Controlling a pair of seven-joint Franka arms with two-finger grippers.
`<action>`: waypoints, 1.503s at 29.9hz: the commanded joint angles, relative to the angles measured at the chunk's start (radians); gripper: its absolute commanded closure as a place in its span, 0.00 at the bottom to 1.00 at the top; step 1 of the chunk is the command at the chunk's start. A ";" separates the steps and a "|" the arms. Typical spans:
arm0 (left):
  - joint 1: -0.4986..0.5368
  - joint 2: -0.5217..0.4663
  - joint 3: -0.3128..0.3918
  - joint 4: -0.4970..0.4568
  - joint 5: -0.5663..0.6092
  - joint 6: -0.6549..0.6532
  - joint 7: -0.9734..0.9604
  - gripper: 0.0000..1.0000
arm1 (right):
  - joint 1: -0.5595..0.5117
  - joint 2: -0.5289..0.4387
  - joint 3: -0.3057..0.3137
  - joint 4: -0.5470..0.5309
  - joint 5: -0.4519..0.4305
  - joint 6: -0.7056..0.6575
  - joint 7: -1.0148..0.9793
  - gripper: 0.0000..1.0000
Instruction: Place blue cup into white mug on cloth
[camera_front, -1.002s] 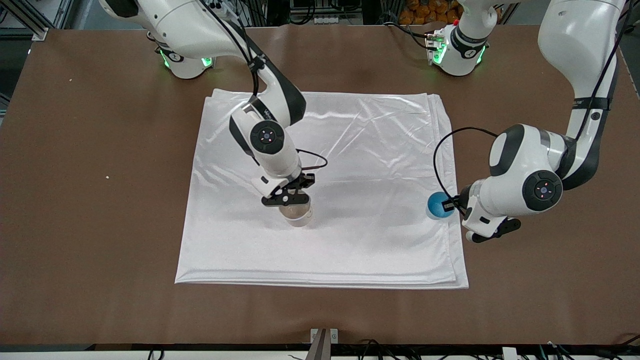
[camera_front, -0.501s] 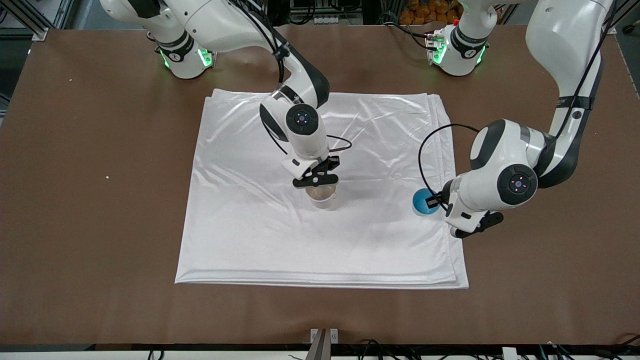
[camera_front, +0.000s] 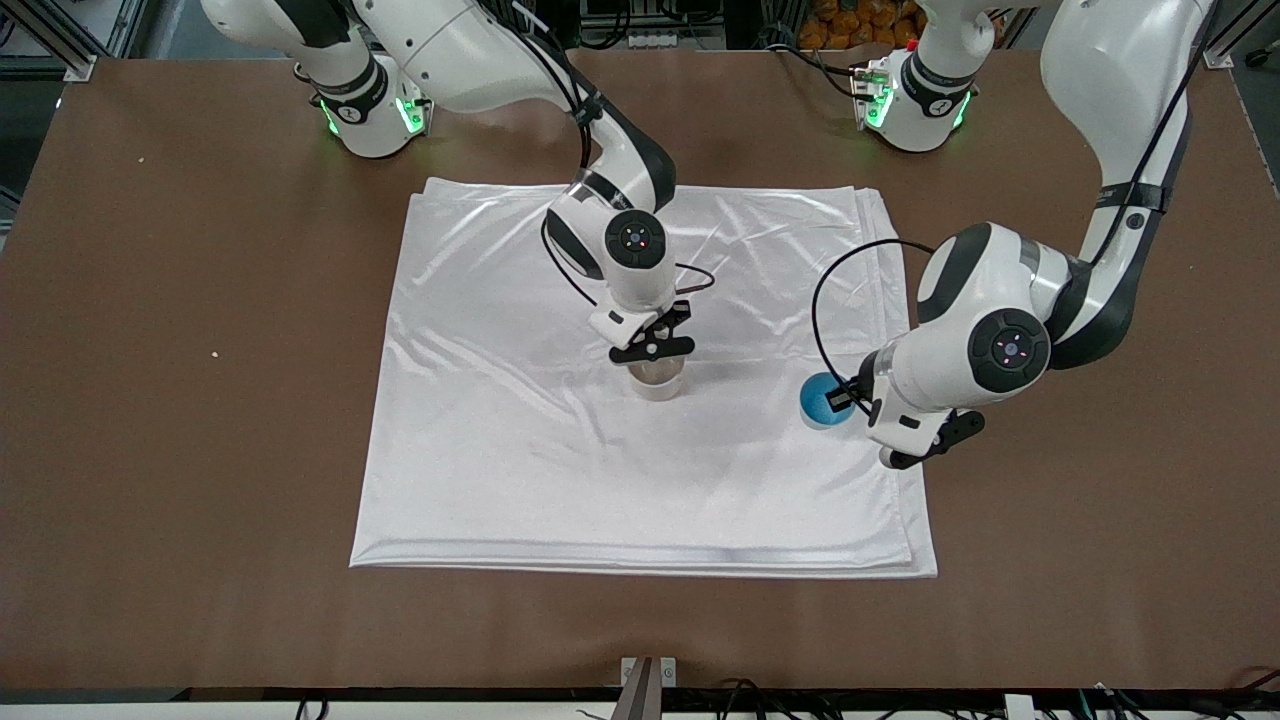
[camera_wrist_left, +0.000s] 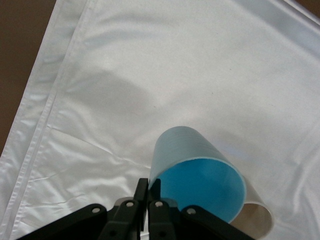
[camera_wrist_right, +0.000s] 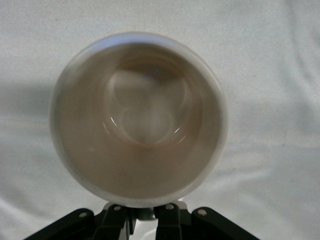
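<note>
Overhead, left gripper (camera_front: 858, 420) pinching tapered blue cup (camera_front: 822, 400), right gripper (camera_front: 655, 352) clasping round white mug (camera_front: 657, 380) (glossy creased cloth (camera_front: 500, 450) beneath).

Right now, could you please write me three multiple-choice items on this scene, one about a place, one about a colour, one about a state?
1. What lies under the white mug?
A. bare table
B. the cloth
C. a tray

2. What colour is the inside of the cup that the left gripper holds?
A. blue
B. red
C. white

3. What is inside the white mug?
A. the blue cup
B. a spoon
C. nothing

Answers:
1 B, white fabric surrounds the mug in the right wrist view.
2 A, the left wrist view shows its blue interior.
3 C, the right gripper holds it and its bottom shows bare.
</note>
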 joint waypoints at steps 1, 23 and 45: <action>-0.027 0.003 0.004 0.028 -0.018 -0.007 -0.048 1.00 | 0.003 -0.057 -0.002 0.004 0.044 -0.056 0.004 0.00; -0.112 0.020 0.004 0.056 -0.032 0.007 -0.128 1.00 | -0.160 -0.362 -0.012 0.003 0.025 -0.342 -0.071 0.00; -0.271 0.105 0.015 0.063 -0.043 0.155 -0.249 1.00 | -0.474 -0.537 -0.017 0.027 -0.161 -0.535 -0.213 0.00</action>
